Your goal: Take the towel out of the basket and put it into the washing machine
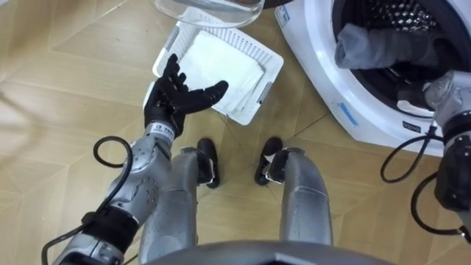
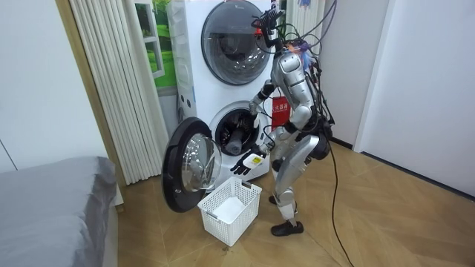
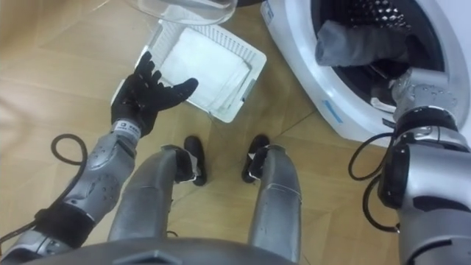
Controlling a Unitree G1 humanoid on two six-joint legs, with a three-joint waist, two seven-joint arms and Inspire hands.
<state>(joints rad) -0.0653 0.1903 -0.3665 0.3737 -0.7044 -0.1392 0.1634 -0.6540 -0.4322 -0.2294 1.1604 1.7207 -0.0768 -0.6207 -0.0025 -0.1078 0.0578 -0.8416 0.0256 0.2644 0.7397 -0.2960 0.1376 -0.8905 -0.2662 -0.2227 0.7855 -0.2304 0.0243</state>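
A folded white towel (image 1: pixel 218 70) lies in a white slatted basket (image 1: pixel 268 62) on the floor in front of me. My left hand (image 1: pixel 175 97) hovers open over the basket's near left corner, fingers straight and spread, touching nothing. To the right stands the washing machine (image 1: pixel 324 66) with its round opening facing me. A grey towel (image 1: pixel 375 44) lies partly inside the drum, its near end sticking out over the rim. My right arm (image 3: pixel 419 110) reaches to the lower rim of that opening, where its hand is hidden inside. In the room view I stand bent slightly before the lower machine (image 2: pixel 234 133).
The machine's round glass door (image 2: pixel 191 167) stands swung open on the far side of the basket, its edge (image 1: pixel 210 11) just above it. A second machine (image 2: pixel 234 33) is stacked on top. Wooden floor (image 1: pixel 66 81) lies to my left; a grey bed (image 2: pixel 52 200) stands further off.
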